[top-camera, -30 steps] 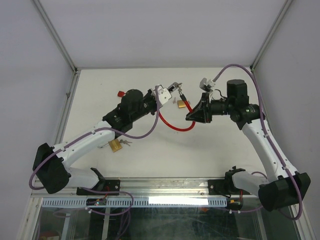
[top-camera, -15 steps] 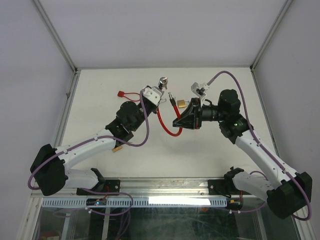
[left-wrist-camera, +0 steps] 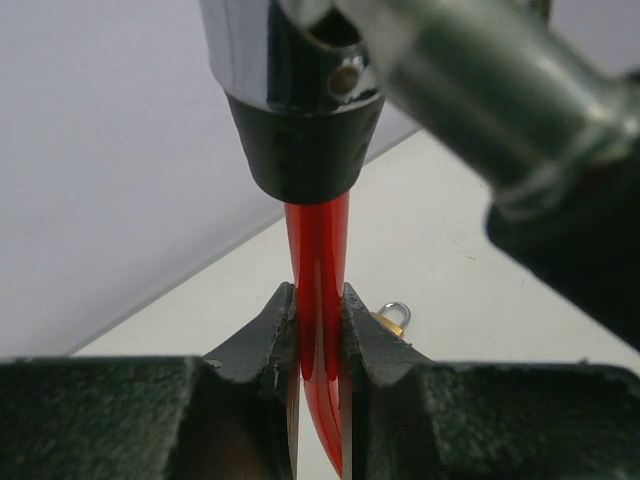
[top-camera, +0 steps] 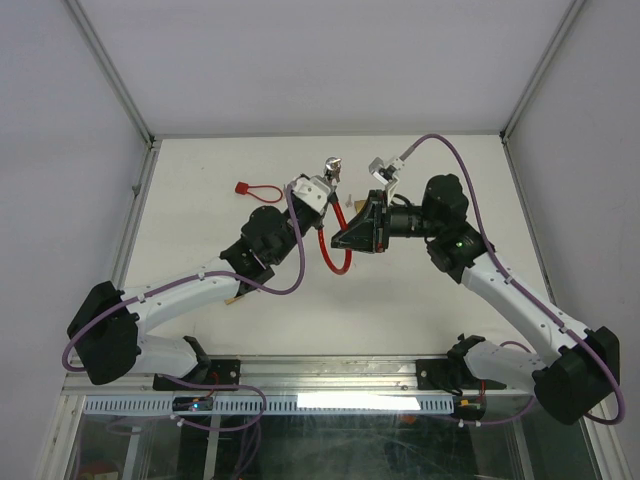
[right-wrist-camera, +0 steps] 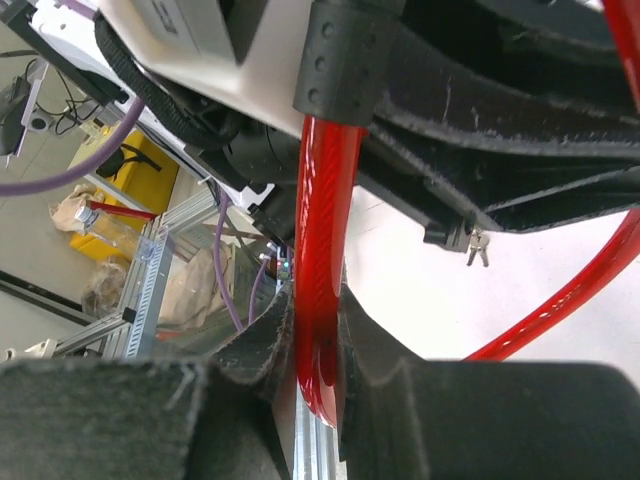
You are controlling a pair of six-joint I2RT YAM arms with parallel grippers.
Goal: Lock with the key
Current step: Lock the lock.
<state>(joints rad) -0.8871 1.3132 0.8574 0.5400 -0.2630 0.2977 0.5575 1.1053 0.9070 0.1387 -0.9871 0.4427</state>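
The top camera looks down from 6 o'clock, high and far, over the whole table (top-camera: 200,200). The 2 wrist cameras sit very close, each facing along the red cable (left-wrist-camera: 318,250), which all 3 views share, seemingly above mid-table.

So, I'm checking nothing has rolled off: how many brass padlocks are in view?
2. One padlock lies on the table near the red cable; another peeks out from under the left arm. The arms may hide more.

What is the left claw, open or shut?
Shut on the red cable: fingers of the left claw pinch it from both sides, below the black collar.
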